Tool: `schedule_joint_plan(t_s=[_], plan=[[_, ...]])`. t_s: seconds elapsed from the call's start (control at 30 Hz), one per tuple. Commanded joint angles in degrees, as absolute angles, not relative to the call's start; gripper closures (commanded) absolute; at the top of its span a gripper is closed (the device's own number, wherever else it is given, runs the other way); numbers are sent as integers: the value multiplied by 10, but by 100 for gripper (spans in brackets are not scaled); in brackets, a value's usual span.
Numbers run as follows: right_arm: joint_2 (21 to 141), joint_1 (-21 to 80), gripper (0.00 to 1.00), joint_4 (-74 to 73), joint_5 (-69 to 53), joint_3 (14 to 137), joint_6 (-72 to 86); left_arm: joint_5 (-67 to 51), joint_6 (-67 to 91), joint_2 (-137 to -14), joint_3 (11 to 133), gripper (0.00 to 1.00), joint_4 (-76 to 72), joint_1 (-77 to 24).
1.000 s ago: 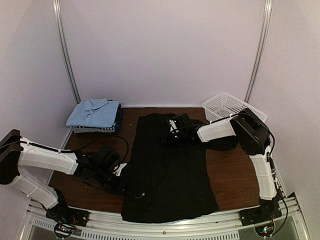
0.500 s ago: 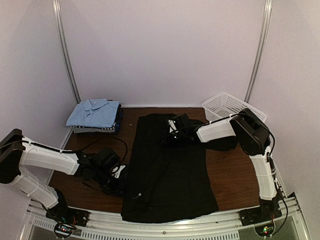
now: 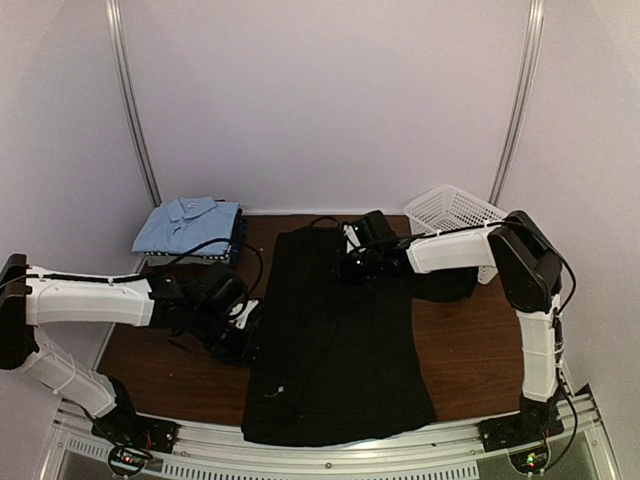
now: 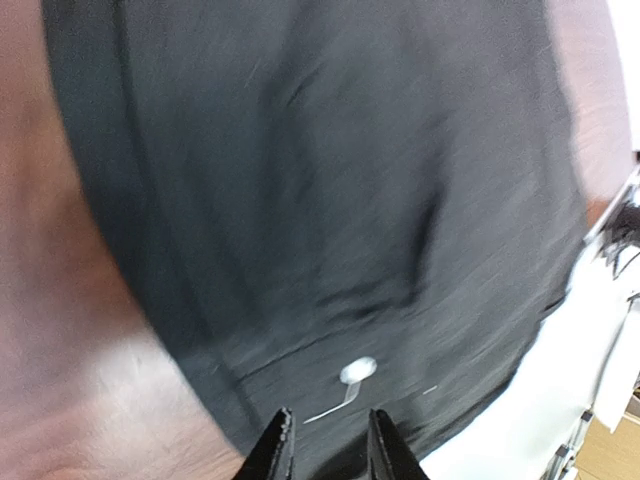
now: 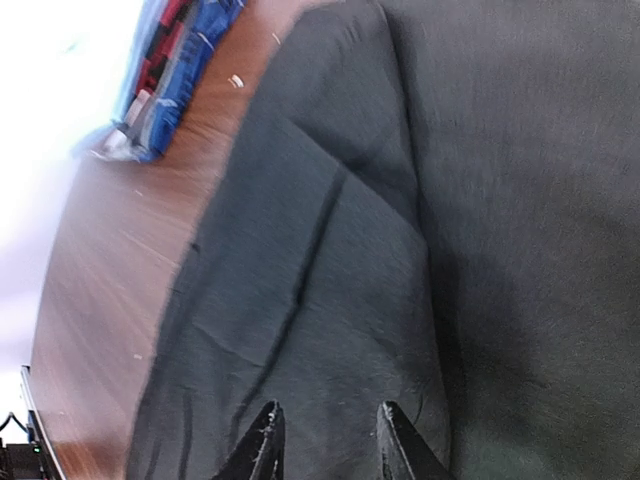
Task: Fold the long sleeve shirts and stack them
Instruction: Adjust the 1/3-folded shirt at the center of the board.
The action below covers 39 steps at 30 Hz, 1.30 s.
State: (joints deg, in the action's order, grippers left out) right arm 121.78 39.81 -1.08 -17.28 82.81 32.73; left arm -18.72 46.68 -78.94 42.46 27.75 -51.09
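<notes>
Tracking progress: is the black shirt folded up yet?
Not fully: the black shirt lies flat, spread lengthwise as one long panel, not yet a compact bundle.

Black shirt [image 3: 340, 340] spread flat centre; blue collared shirt [image 3: 187, 224] folded, far left.

White arms [image 3: 90, 300], black joints [image 3: 525, 268]

plain black shirt [image 3: 340, 340], light blue shirt [image 3: 190, 225], white basket [image 3: 455, 212]
</notes>
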Motion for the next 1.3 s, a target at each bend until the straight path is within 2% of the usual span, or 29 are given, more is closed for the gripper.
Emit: schedule_joint_plan(t_s=[0.0,0.43,0.8,0.97,1.03,1.17,1.27], plan=[[1155,395,67,-29,-141,806,309,-150,430,-798,499,73,279,-512],[1013,395,66,-36,-116,673,317,-169,367,-1035,698,73,157,-457],[815,376,66,-66,40,491,352,-171,345,-1169,831,73,104,-394],[687,339,57,-83,112,428,361,-193,342,-1173,840,74,106,-391],[649,316,50,-96,135,416,355,-198,343,-1163,833,74,106,-391],[610,252,37,-121,147,412,333,-206,347,-1130,807,73,105,-391],[610,199,33,-128,127,418,318,-208,349,-1097,784,74,104,-392]])
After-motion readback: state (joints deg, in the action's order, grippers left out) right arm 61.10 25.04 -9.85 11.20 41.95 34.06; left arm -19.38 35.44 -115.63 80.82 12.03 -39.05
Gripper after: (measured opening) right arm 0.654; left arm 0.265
